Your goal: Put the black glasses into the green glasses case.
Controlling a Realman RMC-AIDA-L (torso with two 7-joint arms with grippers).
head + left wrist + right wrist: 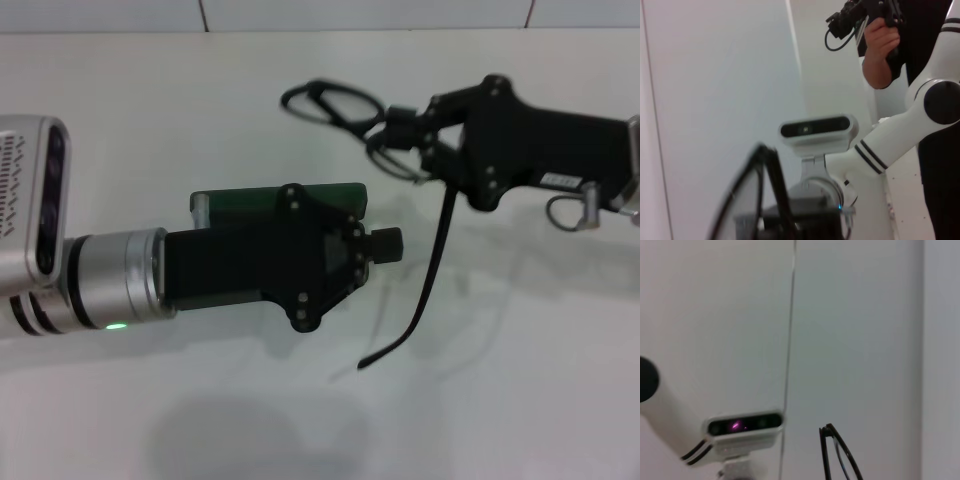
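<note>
Right hand pinches thin-framed black glasses; left hand, grip unclear, covers hard-shell green glasses case.

One pair of black glasses, one green glasses case, two grippers — left gripper and right gripper — on one table.

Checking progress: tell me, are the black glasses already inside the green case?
No, the right gripper holds the black glasses in the air, beyond the green glasses case.

black glasses beside wrist camera
</note>
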